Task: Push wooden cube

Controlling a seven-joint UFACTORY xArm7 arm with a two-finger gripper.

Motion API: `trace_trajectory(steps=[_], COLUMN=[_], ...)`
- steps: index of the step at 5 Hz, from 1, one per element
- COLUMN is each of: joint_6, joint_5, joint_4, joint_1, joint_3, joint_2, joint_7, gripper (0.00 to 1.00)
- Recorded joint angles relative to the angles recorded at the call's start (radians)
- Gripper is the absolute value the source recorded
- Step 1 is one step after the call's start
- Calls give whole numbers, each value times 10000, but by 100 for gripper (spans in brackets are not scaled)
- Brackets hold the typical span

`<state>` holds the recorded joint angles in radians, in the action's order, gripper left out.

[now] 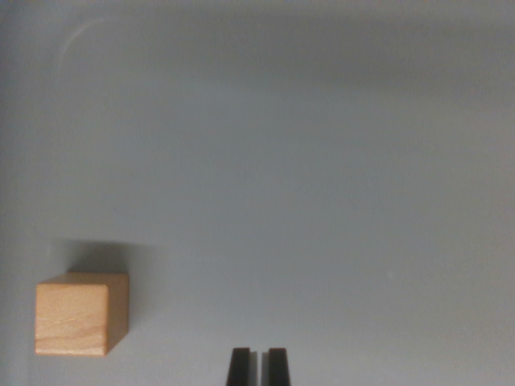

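**Line up on the cube before pushing**

Wrist view: wooden cube (80, 314) sits low on the wrist view's left, apart from the gripper (258, 366). Jaws nearly closed, holding nothing. Keep them closed, drop low, approach square to a cube face, and push slowly.

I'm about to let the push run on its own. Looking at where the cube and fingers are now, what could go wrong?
1. The cube lies well off to the wrist view's left of the fingers, with bare surface between them, so a straight advance would likely miss it.
2. The nearly closed fingers make a narrow pusher; an off-centre contact could spin the cube rather than slide it.
3. The cube sits near the view's left edge, so a leftward push may take it out of sight.
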<state>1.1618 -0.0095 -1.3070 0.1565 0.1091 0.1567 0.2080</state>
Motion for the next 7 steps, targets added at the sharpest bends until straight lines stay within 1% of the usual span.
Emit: trace_trajectory(steps=[1,2,3,4,5,6,7], joint_6=[-450,-450,-922,-922,-1392,-1392,-1853], joint_5=[-65,-65,-133,-133,-200,-200,-267], joint_4=[342,342,702,702,1060,1060,1411], joint_1=[157,157,323,323,487,487,648], joint_3=[111,111,227,227,343,343,457], joint_2=[158,158,324,324,489,489,650], joint_7=[245,245,503,503,759,759,1010], gripper=[0,0,0,0,0,0,0])
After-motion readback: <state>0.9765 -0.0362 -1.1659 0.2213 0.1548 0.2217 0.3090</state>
